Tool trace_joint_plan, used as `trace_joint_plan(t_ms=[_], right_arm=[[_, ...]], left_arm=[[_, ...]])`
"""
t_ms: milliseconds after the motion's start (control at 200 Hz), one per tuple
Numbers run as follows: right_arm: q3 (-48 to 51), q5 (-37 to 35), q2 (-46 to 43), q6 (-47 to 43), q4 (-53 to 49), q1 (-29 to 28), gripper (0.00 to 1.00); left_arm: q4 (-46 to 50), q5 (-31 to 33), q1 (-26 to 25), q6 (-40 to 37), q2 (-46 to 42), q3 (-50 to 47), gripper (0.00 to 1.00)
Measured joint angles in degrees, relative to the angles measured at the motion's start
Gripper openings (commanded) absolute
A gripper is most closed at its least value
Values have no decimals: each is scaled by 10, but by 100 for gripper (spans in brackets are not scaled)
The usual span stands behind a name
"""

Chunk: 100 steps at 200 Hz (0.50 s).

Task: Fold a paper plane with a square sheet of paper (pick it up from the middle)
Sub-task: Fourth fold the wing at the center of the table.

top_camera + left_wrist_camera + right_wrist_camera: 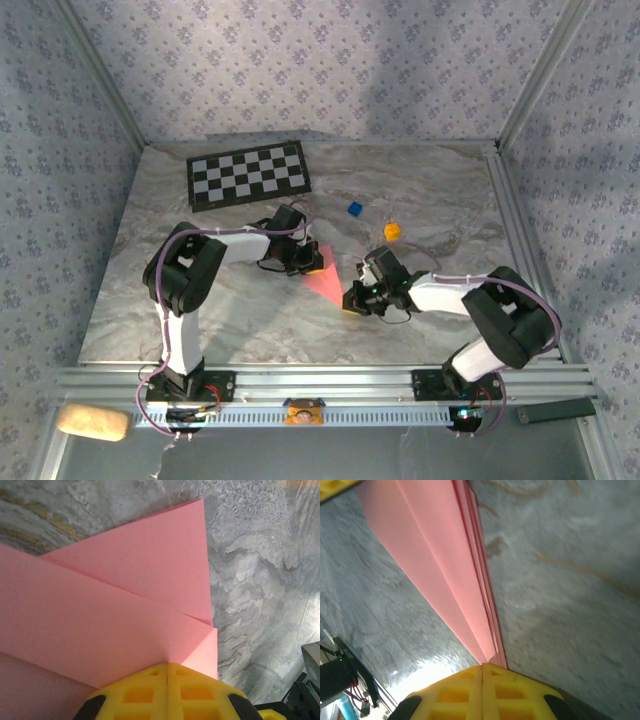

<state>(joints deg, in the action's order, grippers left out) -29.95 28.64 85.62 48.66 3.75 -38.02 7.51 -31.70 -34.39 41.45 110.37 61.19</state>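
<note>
The paper plane (pixel 325 277) is a salmon-pink sheet folded into a slim layered wedge, lying mid-table between the two arms. My left gripper (pixel 300 258) is at its wide far end. In the left wrist view its yellow fingers (pixel 145 692) are pressed together, with the overlapping pink flaps (pixel 125 605) running into their seam. My right gripper (pixel 355 298) is at the narrow near end. In the right wrist view the stacked pink layers (pixel 445 575) taper into its shut yellow fingers (pixel 505 692).
A black-and-white checkerboard mat (pixel 248 173) lies at the back left. A small blue block (pixel 354 208) and an orange block (pixel 392 231) sit behind the right gripper. A tan pad (pixel 93 422) and the metal rail (pixel 330 382) are along the near edge.
</note>
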Motion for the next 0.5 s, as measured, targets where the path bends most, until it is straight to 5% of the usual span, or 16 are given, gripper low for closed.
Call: trace_joint_plan(t_ms=[500], right_arm=[[2, -47, -51, 49, -47, -4, 31]], left_arm=[[0, 0, 3, 0, 0, 0, 0]])
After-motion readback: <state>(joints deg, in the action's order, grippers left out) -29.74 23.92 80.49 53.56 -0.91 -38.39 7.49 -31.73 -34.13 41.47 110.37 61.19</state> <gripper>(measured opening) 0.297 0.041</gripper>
